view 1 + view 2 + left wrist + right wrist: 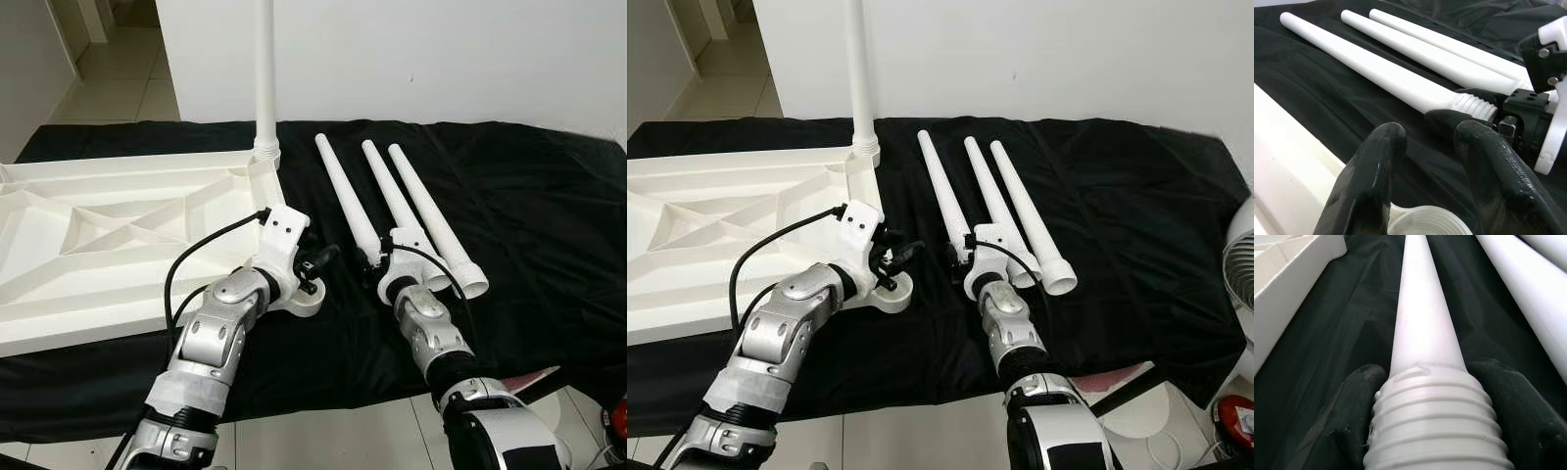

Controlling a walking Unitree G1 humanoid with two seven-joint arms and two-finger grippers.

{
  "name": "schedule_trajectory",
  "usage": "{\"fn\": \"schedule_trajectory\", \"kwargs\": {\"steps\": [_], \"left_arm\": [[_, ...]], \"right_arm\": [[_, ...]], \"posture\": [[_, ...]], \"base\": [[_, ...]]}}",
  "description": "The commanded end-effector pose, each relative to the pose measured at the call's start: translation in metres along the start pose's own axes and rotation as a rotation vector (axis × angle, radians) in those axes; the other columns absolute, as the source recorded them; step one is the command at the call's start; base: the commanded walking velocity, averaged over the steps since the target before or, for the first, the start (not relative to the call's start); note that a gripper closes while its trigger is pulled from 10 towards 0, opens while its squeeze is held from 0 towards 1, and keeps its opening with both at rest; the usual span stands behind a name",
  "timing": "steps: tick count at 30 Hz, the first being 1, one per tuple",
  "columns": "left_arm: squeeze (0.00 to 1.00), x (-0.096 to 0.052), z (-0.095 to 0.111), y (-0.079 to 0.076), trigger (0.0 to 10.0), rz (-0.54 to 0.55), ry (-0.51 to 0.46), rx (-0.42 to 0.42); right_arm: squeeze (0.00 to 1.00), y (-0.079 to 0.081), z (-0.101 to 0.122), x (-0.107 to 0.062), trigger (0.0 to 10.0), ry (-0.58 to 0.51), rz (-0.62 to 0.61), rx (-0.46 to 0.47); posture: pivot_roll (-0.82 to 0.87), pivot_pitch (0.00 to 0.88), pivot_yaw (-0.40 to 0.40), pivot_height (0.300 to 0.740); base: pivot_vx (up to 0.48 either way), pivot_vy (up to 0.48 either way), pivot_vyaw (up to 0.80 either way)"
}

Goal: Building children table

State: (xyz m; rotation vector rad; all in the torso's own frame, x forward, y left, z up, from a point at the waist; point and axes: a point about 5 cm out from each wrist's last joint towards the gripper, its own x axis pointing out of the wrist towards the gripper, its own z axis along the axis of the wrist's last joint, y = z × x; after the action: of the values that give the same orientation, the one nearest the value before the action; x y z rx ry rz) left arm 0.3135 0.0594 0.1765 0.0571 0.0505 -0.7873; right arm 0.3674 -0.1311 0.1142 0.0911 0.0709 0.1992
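Observation:
The white tabletop [98,245] lies upside down on a black cloth, with one leg [265,78] standing upright in its far right corner. My left gripper [318,269] hovers open just above the near right corner socket [1425,223], nothing between its fingers [1371,181]. Three loose white legs lie side by side to the right. My right gripper [377,264] is shut on the leftmost leg [343,191] at its threaded near end [1435,426], a finger [1352,406] pressed to each side. The leg rests on the cloth.
The two other loose legs [392,191] [431,211] lie just right of the held one. The black cloth [549,225] ends at the near edge, with tiled floor below. A fan [1239,264] and a red object [1234,421] stand at the right. A white wall rises behind.

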Motion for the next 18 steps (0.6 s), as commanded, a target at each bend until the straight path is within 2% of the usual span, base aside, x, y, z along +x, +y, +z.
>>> {"fn": "schedule_trajectory", "kwargs": {"steps": [1, 4, 6, 7, 8, 9, 10, 14, 18], "left_arm": [[0.0, -0.002, 0.0, -0.001, 10.0, 0.009, -0.005, 0.024], [0.0, -0.004, -0.004, -0.001, 10.0, 0.035, -0.053, 0.067], [0.0, -0.004, -0.005, -0.001, 10.0, 0.037, -0.08, 0.065], [0.0, -0.004, -0.007, 0.0, 10.0, 0.062, -0.106, 0.041], [0.0, -0.003, -0.009, 0.001, 10.0, 0.076, -0.118, 0.007], [0.0, -0.003, -0.009, 0.001, 10.0, 0.076, -0.118, 0.007], [0.0, -0.003, -0.011, 0.0, 10.0, 0.08, -0.125, -0.013], [0.0, -0.001, -0.013, -0.002, 10.0, 0.081, -0.137, -0.026], [0.0, 0.0, -0.01, -0.006, 10.0, 0.089, -0.159, 0.039]], "right_arm": [[0.0, -0.001, -0.009, -0.001, 0.0, 0.049, -0.009, 0.034], [0.0, -0.006, -0.015, -0.003, 0.0, 0.074, -0.04, 0.059], [0.0, -0.008, -0.015, -0.004, 0.0, 0.073, -0.054, 0.06], [0.0, -0.009, -0.013, -0.005, 0.0, 0.041, -0.069, 0.021], [0.0, -0.011, -0.011, -0.005, 4.0, 0.017, -0.081, -0.012], [0.0, -0.011, -0.011, -0.005, 4.0, 0.017, -0.081, -0.012], [0.0, -0.011, -0.009, -0.006, 10.0, -0.003, -0.094, -0.025], [0.0, -0.013, -0.007, -0.008, 10.0, -0.047, -0.114, -0.027], [0.0, -0.015, -0.005, -0.014, 10.0, -0.115, -0.134, -0.038]], "posture": [[0.09, 0.031, -0.058, 0.74], [0.09, 0.032, -0.063, 0.74], [0.09, 0.03, -0.065, 0.74], [0.09, 0.03, -0.066, 0.74], [0.08, 0.028, -0.068, 0.74], [0.08, 0.028, -0.068, 0.74], [0.08, 0.028, -0.068, 0.74], [0.08, 0.028, -0.072, 0.74], [0.08, 0.03, -0.066, 0.74]], "base": [[0.0, 0.0, 0.0], [0.0, 0.0, 0.0], [0.0, 0.0, 0.0], [0.0, 0.0, 0.0], [0.0, 0.0, 0.0], [0.0, 0.0, 0.0], [0.0, 0.0, 0.0], [0.0, 0.0, 0.0], [0.0, 0.0, 0.0]]}}
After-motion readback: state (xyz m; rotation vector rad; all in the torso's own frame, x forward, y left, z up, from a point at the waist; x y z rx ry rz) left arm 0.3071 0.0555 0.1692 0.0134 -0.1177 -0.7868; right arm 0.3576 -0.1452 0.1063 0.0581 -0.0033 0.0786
